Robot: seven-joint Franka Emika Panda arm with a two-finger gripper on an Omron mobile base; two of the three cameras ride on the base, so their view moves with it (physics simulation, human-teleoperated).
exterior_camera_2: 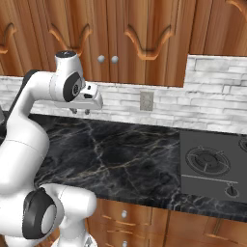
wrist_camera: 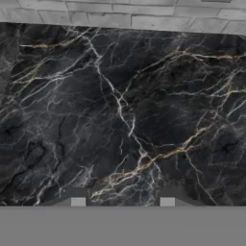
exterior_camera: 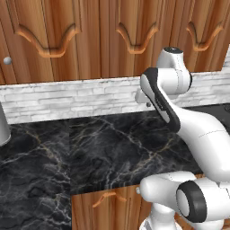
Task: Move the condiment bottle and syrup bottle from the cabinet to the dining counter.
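Black marble top [wrist_camera: 125, 120], white brick wall [wrist_camera: 120, 17]

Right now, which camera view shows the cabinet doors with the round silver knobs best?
The right base view: the cabinet shows closed doors with two knobs together. The left base view shows closed doors and one knob at its edge. The hand view looks down at the black marble top.

Base views flank the arm [exterior_camera: 179, 121], sharing black counter [exterior_camera_2: 125, 154], hand view looks down close.
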